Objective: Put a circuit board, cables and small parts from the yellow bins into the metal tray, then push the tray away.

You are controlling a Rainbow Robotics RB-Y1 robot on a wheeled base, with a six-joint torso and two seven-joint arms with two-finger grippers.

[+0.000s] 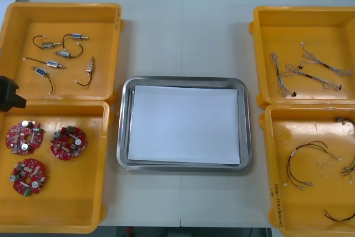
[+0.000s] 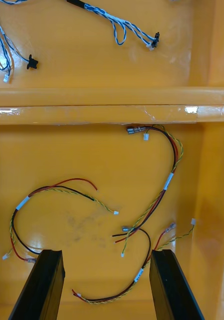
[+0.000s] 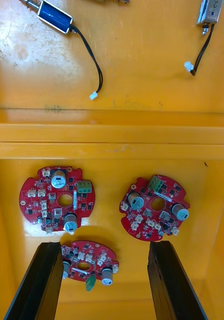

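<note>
Hovering above the circuit-board bin: the left end effector point(image 3: 104, 245), fingers spread, released, holding nothing.
- One circuit board point(image 3: 89, 265) lies flat between its two fingers.
- A second board point(image 3: 57, 200) and a third board point(image 3: 154, 207) lie just beyond the fingertips.
- Small metal parts point(image 3: 54, 15) with black leads lie farther off, past the yellow bin wall point(image 3: 112, 135).

Right end effector point(image 2: 107, 251): also released and empty, above the red and yellow cables point(image 2: 167, 182). One strand runs between its fingers. The blue and white cables point(image 2: 116, 25) lie beyond the divider.

Metal tray point(image 1: 123, 131): white inside, nothing loaded, on the bench point(image 1: 183, 31), well apart from both end effectors.

Step in hand, as judged: the first pick — no item has reached the tray yet.

Next move likely calls for lowering the left end effector straight onto the board between its fingers. It would then close across the rim, lift clear of the bin wall and carry the board to the tray.
</note>
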